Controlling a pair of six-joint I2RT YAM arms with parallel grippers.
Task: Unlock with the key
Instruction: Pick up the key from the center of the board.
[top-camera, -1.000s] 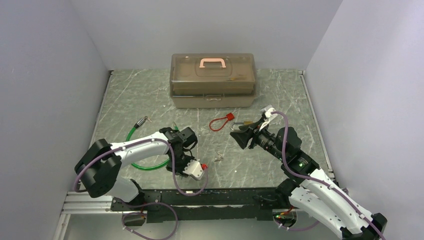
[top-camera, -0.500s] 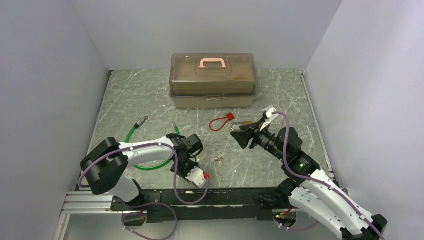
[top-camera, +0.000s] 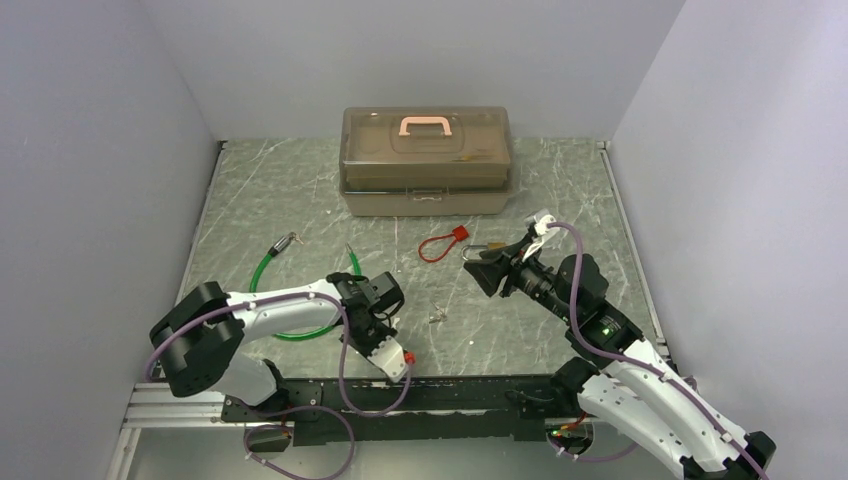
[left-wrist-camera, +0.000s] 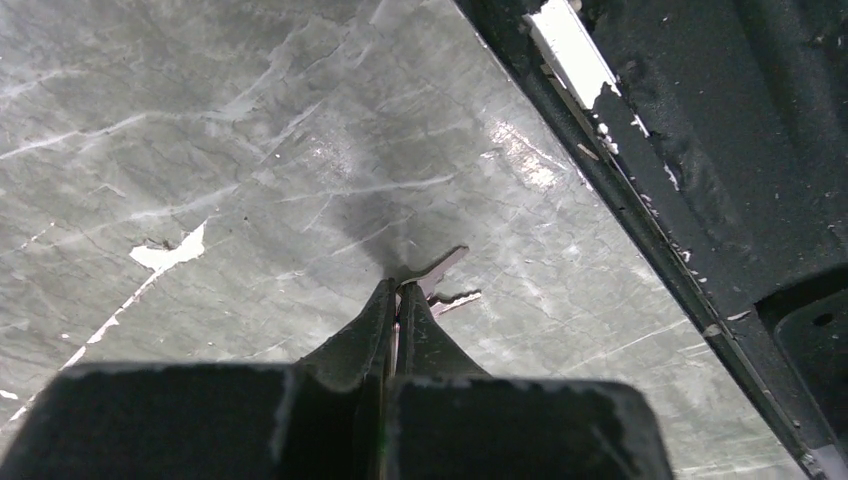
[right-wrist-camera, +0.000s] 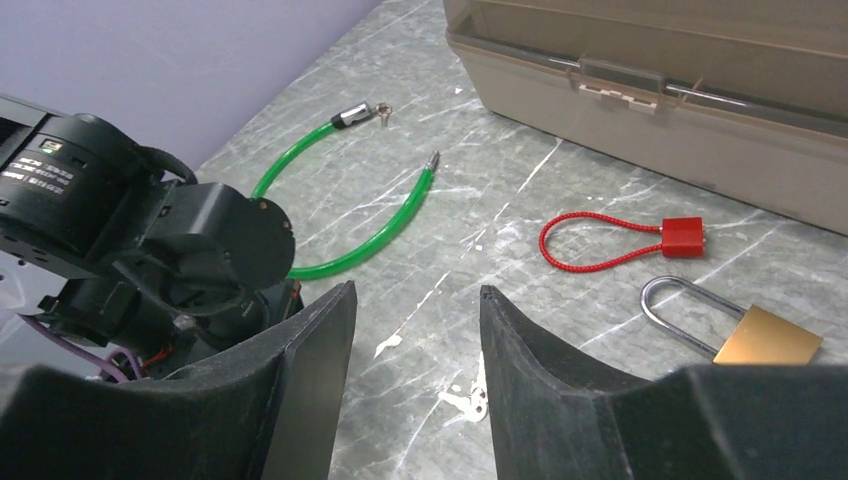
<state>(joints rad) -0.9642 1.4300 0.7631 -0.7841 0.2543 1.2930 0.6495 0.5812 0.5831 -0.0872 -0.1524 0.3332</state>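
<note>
That key (left-wrist-camera: 435, 270) is tiny, thin, stiff and probably slick, lying near the bench's (left-wrist-camera: 200, 150) front edge, so I'd pinch it by the wider head end. Left claw (left-wrist-camera: 397, 292) is clamped tight with its tips right against the key, though I can't tell if it's actually caught. Right claw (right-wrist-camera: 415, 295) hangs half-open and empty.

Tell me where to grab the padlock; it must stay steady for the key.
Pinch the padlock by its brass body, across the two narrow side edges, coming from above: it lies flat on the table, so the broad faces can't be clamped. The thin shackle would probably pivot.
</note>
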